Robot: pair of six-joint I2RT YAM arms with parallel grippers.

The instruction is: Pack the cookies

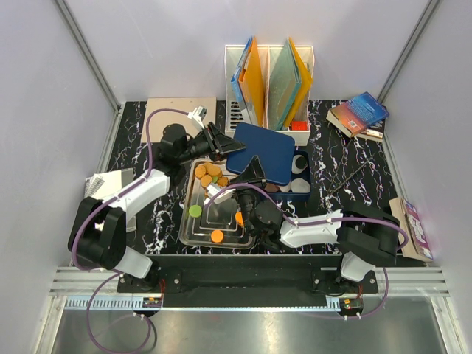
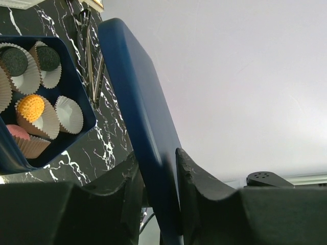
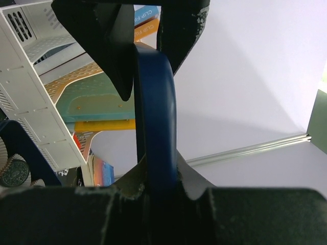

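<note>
Currently, with left gripper [image 1: 221, 145] and right gripper [image 1: 254, 168] both pinching the blue lid [image 1: 267, 151] above the box [image 2: 77, 102] at mid-counter, move both in step; avoid twisting or brushing the paper cups [image 2: 69, 113]. Note most cookies [image 1: 210, 172] loose in the tray [image 1: 184, 225] by the near edge.

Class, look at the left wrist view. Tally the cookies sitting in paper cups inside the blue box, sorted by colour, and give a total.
Black cookies: 2
Orange cookies: 1
Pink cookies: 1
Total: 4
</note>
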